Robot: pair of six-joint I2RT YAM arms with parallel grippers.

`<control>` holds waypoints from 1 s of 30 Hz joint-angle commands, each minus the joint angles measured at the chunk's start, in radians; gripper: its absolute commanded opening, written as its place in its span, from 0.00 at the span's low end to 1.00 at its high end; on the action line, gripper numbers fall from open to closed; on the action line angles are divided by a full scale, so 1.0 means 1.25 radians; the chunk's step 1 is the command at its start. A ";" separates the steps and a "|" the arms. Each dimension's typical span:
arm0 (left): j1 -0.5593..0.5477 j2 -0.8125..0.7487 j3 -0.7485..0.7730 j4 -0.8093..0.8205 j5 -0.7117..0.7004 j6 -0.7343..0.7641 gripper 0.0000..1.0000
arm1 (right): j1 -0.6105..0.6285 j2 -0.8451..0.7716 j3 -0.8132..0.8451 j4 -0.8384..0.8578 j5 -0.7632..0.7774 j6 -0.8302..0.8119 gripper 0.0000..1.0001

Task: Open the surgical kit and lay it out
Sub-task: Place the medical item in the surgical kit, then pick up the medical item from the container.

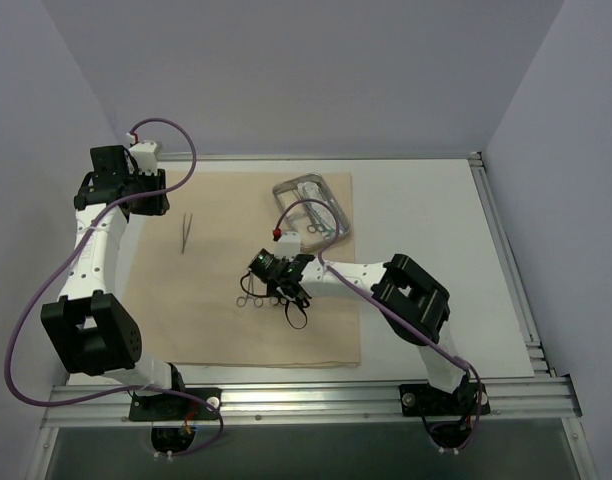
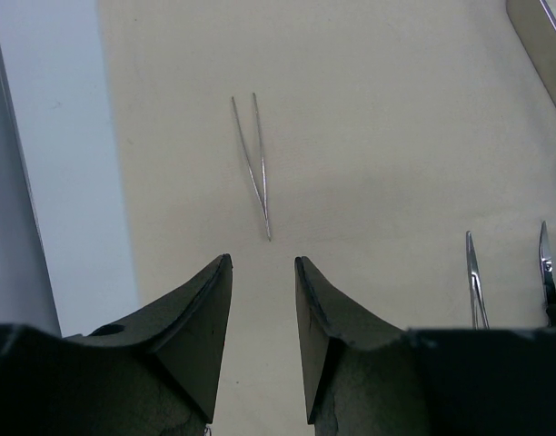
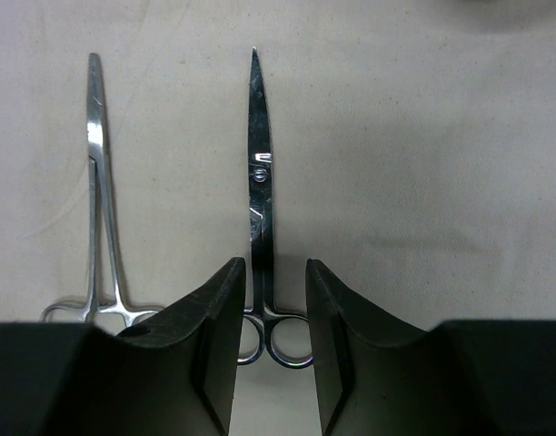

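Observation:
The beige cloth wrap [image 1: 226,320] lies spread flat on the table. The steel tray [image 1: 335,206] stands at its far right corner with some metal items in it. Thin tweezers [image 1: 186,233] lie on the cloth's left part, just ahead of my open, empty left gripper [image 2: 263,263] in the left wrist view [image 2: 257,173]. The scissors [image 3: 259,173] lie on the cloth with their shank between the fingers of my open right gripper [image 3: 273,268], rings under it. The forceps [image 3: 98,182] lie parallel to their left [image 1: 249,298]. Packets and gauze are not visible.
The left wrist view shows the tray's corner [image 2: 543,45] at top right and the tips of the forceps [image 2: 474,286] and scissors [image 2: 545,268] at right. Bare white table [image 1: 426,220] lies right of the cloth, with a rail along its right edge [image 1: 506,260].

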 commanded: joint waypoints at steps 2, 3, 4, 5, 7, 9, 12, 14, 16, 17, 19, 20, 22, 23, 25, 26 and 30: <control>0.007 -0.026 0.008 0.021 0.018 0.012 0.43 | -0.005 -0.101 0.052 -0.013 0.026 -0.057 0.29; 0.007 -0.025 0.012 0.017 0.016 0.014 0.43 | -0.009 -0.112 0.061 -0.013 0.028 -0.101 0.30; 0.007 -0.024 0.013 0.015 0.018 0.017 0.43 | -0.013 -0.134 0.086 -0.012 0.029 -0.129 0.30; 0.007 -0.024 0.016 0.010 0.016 0.019 0.43 | -0.019 -0.146 0.097 -0.012 0.028 -0.157 0.30; 0.007 -0.022 0.024 0.001 0.019 0.029 0.43 | -0.049 -0.177 0.123 -0.008 0.000 -0.246 0.30; 0.008 -0.024 0.030 -0.014 0.032 0.042 0.43 | -0.115 -0.195 0.134 0.002 -0.053 -0.303 0.30; 0.007 -0.022 0.047 -0.035 0.067 0.058 0.44 | -0.218 -0.191 0.166 -0.003 -0.159 -0.378 0.29; 0.007 -0.018 0.057 -0.058 0.103 0.069 0.44 | -0.263 -0.177 0.193 -0.008 -0.194 -0.432 0.28; 0.005 -0.010 0.074 -0.074 0.122 0.074 0.44 | -0.330 -0.143 0.218 -0.009 -0.251 -0.482 0.27; 0.005 0.000 0.081 -0.091 0.129 0.078 0.44 | -0.351 -0.126 0.250 -0.012 -0.272 -0.496 0.26; 0.005 0.013 0.103 -0.106 0.148 0.079 0.44 | -0.404 -0.071 0.290 -0.030 -0.327 -0.530 0.24; 0.005 0.030 0.111 -0.122 0.154 0.082 0.44 | -0.418 -0.029 0.331 -0.036 -0.340 -0.542 0.22; 0.005 0.050 0.135 -0.133 0.161 0.079 0.44 | -0.442 0.007 0.367 -0.052 -0.362 -0.571 0.18; 0.005 0.069 0.143 -0.140 0.162 0.073 0.44 | -0.447 0.024 0.395 -0.057 -0.379 -0.597 0.18; 0.004 0.090 0.159 -0.145 0.167 0.068 0.44 | -0.453 0.067 0.415 -0.066 -0.399 -0.623 0.18; 0.004 0.112 0.175 -0.150 0.166 0.058 0.44 | -0.453 0.095 0.425 -0.071 -0.414 -0.645 0.18; -0.002 0.163 0.220 -0.174 0.155 0.053 0.44 | -0.453 0.153 0.468 -0.095 -0.444 -0.676 0.19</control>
